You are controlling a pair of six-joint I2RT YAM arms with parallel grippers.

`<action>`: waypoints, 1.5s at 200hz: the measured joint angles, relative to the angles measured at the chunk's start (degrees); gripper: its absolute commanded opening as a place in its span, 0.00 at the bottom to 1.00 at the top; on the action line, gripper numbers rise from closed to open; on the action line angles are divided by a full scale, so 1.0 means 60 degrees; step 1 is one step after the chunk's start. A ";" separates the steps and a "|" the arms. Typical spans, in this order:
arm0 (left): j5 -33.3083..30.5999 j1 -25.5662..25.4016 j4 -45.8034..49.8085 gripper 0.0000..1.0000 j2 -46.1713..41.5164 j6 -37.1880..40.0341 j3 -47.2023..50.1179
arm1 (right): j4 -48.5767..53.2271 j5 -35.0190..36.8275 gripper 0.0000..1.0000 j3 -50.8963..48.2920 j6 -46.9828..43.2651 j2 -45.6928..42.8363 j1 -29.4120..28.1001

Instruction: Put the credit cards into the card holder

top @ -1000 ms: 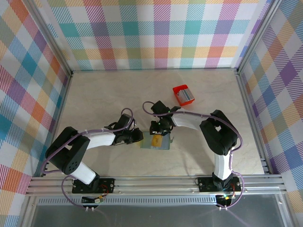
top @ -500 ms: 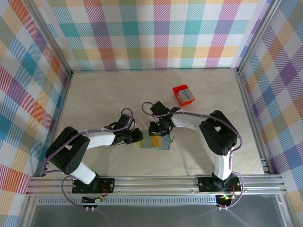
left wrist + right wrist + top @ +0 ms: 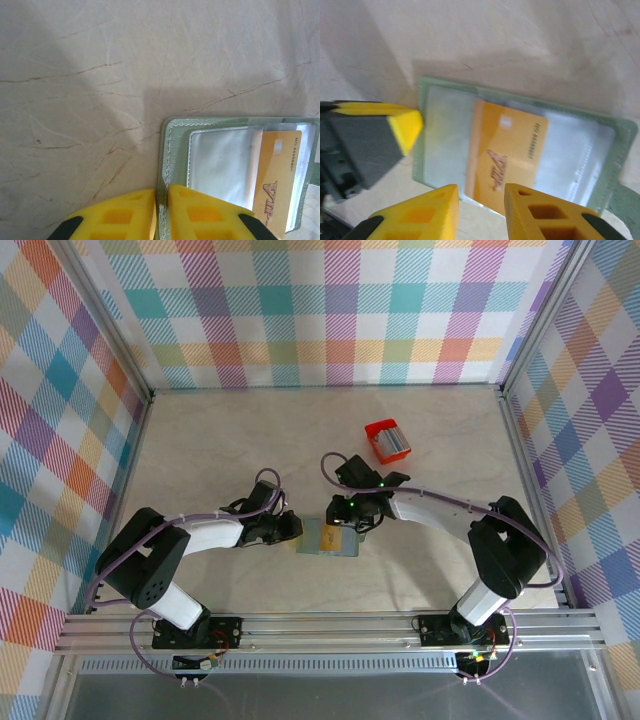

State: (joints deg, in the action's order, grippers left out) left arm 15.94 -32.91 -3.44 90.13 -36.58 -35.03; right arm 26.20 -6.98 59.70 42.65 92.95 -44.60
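here the card holder [image 3: 328, 540] is laid open flat on the bench [image 3: 220, 440], its left edge clenched by the left end effector [image 3: 161, 192]; a gold card [image 3: 507, 145] is lodged partly under the clear slot [image 3: 220, 160]; the right end effector [image 3: 481, 190], the nearer one, is poised just above, released and empty; the card's long axis is pointed toward its jaws.
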 measured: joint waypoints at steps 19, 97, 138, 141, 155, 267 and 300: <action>0.0000 0.0000 0.0000 0.17 0.0000 -0.0004 0.0000 | -0.0004 -0.0073 0.30 -0.0328 0.0266 0.0000 0.0000; 0.0000 0.0000 -0.0091 0.17 -0.0022 -0.0004 0.0058 | -0.0237 -0.0240 0.26 -0.0463 0.0656 0.0623 -0.0004; 0.0004 0.0000 -0.0211 0.17 -0.0051 -0.0007 0.0127 | -0.0233 -0.0168 0.25 -0.0463 0.0758 0.0863 -0.0004; 0.0004 0.0000 -0.0211 0.17 -0.0051 -0.0007 0.0127 | -0.0233 -0.0157 0.25 -0.0463 0.0761 0.0871 -0.0007; 0.0004 0.0000 -0.0211 0.17 -0.0051 -0.0007 0.0127 | -0.0237 -0.0091 0.25 -0.0463 0.0765 0.0911 -0.0011; 0.0007 0.0004 -0.0219 0.17 -0.0047 -0.0040 0.0127 | -0.0295 -0.0091 0.22 -0.0295 0.0750 0.1115 -0.0189; 0.0007 0.0004 -0.0222 0.17 -0.0047 -0.0044 0.0127 | -0.0288 -0.0091 0.22 -0.0131 0.0747 0.1140 -0.0321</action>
State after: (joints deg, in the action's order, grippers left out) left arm 15.99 -32.88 -4.78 89.84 -36.84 -34.26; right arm 24.47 -7.53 58.92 47.13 99.79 -46.52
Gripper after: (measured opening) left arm 0.168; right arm 0.222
